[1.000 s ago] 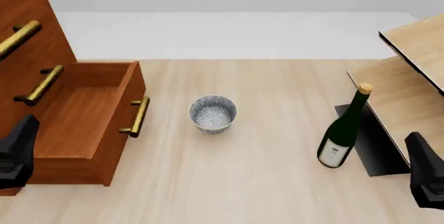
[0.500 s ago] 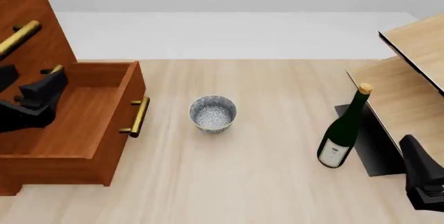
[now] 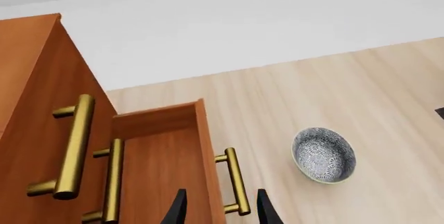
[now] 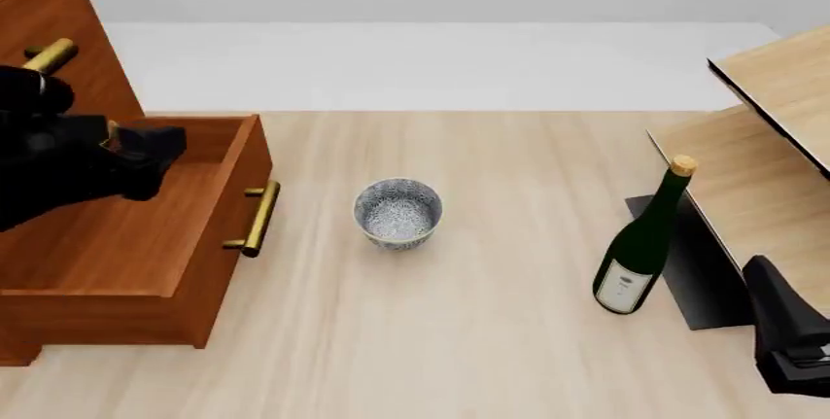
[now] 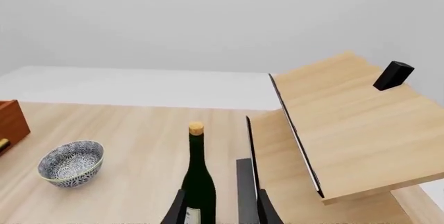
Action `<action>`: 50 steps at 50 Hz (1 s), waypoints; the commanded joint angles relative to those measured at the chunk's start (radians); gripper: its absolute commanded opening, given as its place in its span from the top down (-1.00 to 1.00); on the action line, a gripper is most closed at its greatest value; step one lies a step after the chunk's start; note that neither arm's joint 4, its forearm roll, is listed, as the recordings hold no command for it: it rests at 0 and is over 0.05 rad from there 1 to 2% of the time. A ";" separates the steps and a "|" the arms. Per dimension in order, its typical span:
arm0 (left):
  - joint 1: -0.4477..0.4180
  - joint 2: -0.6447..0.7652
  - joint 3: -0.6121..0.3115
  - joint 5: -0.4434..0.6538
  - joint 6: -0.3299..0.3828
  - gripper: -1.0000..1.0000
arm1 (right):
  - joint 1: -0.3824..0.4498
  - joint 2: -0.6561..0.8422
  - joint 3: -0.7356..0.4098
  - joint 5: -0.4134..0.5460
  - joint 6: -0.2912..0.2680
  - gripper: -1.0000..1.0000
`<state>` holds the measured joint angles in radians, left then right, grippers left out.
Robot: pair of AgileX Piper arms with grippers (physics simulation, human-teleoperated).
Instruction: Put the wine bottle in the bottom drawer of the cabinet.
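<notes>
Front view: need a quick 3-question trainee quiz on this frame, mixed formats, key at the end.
1. True or false: the wine bottle stands upright on the table, with nothing holding it.
2. Multiple choice: the patterned bowl sits (A) inside the bottom drawer, (B) on the table between the drawer and the bottle, (C) on the pale shelf unit.
3. Fill in: the bottom drawer of the cabinet is pulled ____.

Key: 1 true. 2 B. 3 open; the left end effector is above it, and the right end effector faces the bottle.
</notes>
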<state>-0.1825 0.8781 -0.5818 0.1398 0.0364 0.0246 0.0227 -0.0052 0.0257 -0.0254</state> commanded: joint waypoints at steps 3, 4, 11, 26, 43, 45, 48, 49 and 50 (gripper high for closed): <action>-0.013 0.108 -0.025 0.037 -0.010 -1.00 | 0.001 0.000 0.000 0.008 -0.006 -1.00; -0.021 0.107 -0.025 0.038 -0.016 -1.00 | 0.001 0.000 0.000 0.009 -0.006 -1.00; -0.021 0.146 -0.030 0.040 -0.026 -1.00 | 0.004 0.006 0.002 0.006 -0.011 -1.00; -0.010 0.190 0.030 -0.047 -0.030 -1.00 | 0.016 0.022 0.004 -0.003 -0.013 -1.00; -0.001 0.244 0.082 -0.146 -0.055 -1.00 | 0.017 0.024 0.005 0.001 -0.017 -1.00; -0.008 0.248 0.091 -0.155 -0.063 -1.00 | 0.018 0.021 0.005 0.005 -0.017 -1.00; -0.006 0.261 0.103 -0.174 -0.055 -1.00 | 0.018 0.021 0.005 0.006 -0.018 -1.00; -0.009 0.266 0.106 -0.181 -0.064 -1.00 | 0.018 0.021 0.005 0.006 -0.018 -1.00; -0.009 0.269 0.109 -0.186 -0.063 -1.00 | 0.018 0.020 0.005 0.006 -0.017 -1.00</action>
<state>-0.1876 1.1145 -0.5084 0.0101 -0.0172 0.0412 0.0450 -0.0007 0.0275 -0.0413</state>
